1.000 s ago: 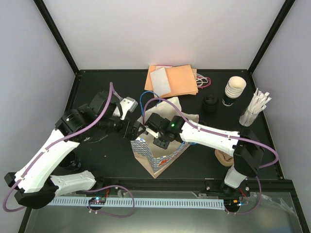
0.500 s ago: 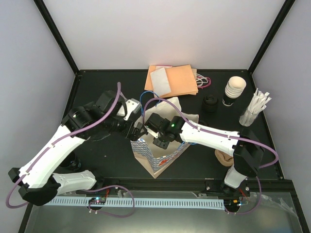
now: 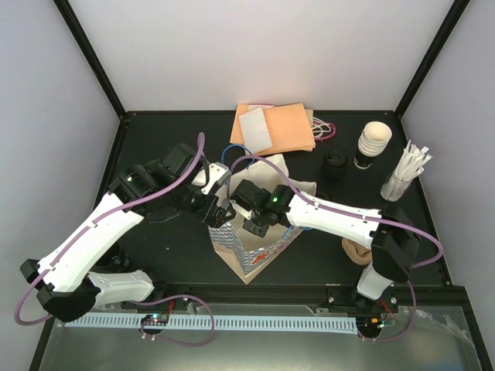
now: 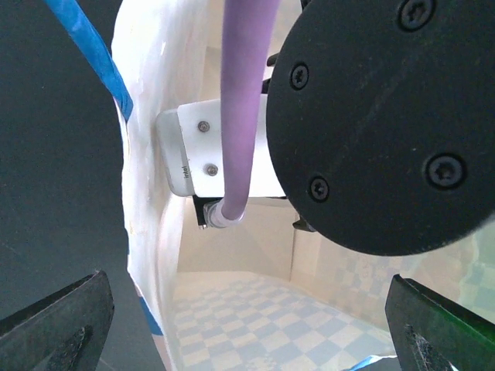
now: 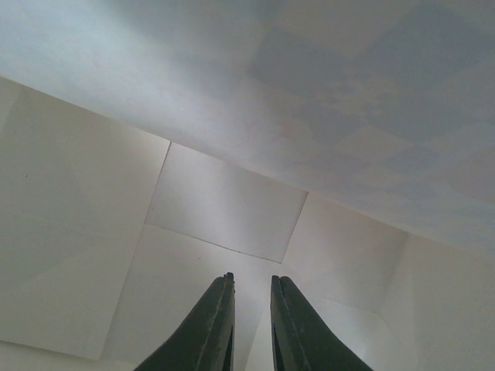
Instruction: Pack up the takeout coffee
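The small dark disposable cup with a round black lid [image 3: 335,165] stood upright on the black desk [image 3: 170,247], well to the right of the bag and outside it, just left of the tall stack of nested cream-lined cups [image 3: 373,142]. A bundle of white paper-wrapped sticks [image 3: 406,174] stood farther right. Behind lay flat orange paper sheets [image 3: 282,127]; a brown moulded-pulp carrier [image 3: 357,251] lay near the right arm's base.

At centre stood the blue-and-white chequered paper bag [image 3: 263,251], mouth open. The right pincer [image 5: 251,277] reached down inside it, narrowed to a slit with nothing between its fingers, above the bag's white creased floor. The left pincer [image 3: 223,210] was spread wide at the bag's left rim and held nothing; in its wrist view the rim ran between the fingers, and contact could not be told.
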Tool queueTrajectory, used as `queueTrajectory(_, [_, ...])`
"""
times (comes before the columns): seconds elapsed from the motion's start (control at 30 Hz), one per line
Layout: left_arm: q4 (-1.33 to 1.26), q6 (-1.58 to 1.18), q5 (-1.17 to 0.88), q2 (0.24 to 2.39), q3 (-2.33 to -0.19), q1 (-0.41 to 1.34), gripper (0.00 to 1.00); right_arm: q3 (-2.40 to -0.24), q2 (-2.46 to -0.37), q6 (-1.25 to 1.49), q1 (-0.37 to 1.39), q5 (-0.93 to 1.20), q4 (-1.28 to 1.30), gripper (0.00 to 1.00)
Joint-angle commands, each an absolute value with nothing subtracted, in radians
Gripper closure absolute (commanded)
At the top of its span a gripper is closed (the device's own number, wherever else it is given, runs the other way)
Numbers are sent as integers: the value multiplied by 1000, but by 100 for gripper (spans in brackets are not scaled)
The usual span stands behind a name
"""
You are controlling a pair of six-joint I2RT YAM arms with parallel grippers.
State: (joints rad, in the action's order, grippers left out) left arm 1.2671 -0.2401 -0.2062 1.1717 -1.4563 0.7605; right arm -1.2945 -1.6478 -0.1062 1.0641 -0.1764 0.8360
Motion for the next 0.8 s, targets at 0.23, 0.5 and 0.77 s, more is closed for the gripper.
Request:
queueTrajectory(0.23, [1314, -225, -224, 1184, -1485, 767, 1, -1289, -1631, -105, 1058, -175, 811, 83])
queueTrajectory(0.5, [1333, -221, -213, 1207, -1492, 773, 2, -1289, -1627, -104, 1058, -167, 799, 83])
queueTrajectory(0.77, [1340, -247, -82, 1252, -1561, 773, 8, -1283, -1618, -101, 1058, -167, 790, 83])
